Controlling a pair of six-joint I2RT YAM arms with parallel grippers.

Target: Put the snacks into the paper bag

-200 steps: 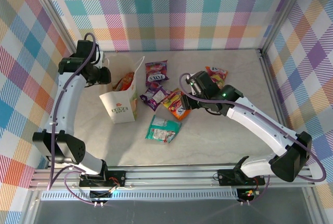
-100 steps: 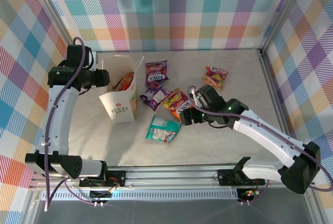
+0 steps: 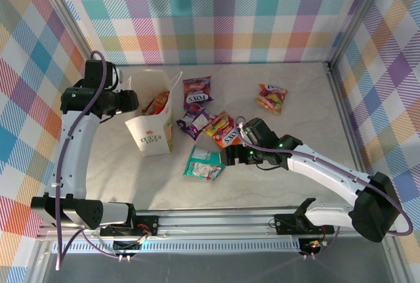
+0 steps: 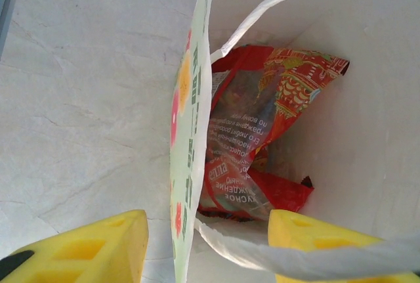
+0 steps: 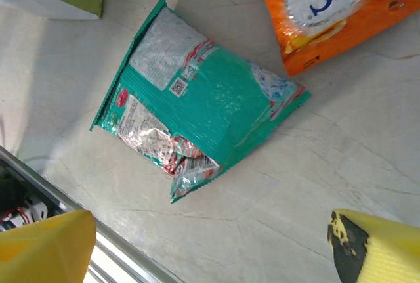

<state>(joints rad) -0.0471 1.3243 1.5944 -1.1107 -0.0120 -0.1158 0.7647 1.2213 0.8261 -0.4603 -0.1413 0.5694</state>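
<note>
The white paper bag (image 3: 152, 133) stands open at the left, and a large red packet (image 4: 262, 119) lies inside it. My left gripper (image 3: 129, 101) is open and straddles the bag's flower-printed wall (image 4: 187, 165), with a cord handle (image 4: 275, 253) crossing between the yellow fingers. On the table lie two purple snacks (image 3: 197, 90) (image 3: 193, 120), an orange packet (image 3: 222, 129), a teal packet (image 3: 206, 163) and a small red-yellow packet (image 3: 272, 97). My right gripper (image 3: 231, 156) hovers open just right of the teal packet (image 5: 197, 112), with nothing between its fingers (image 5: 46, 247).
The orange packet (image 5: 335, 7) lies close above the teal one. A metal rail (image 5: 98, 243) runs along the table's near edge by the right gripper. Checked walls enclose the table on three sides.
My right arm swung from beside the small red-yellow packet down and left to the teal packet, its jaws widening. My left gripper opened at the bag's rim and shifted slightly left.
</note>
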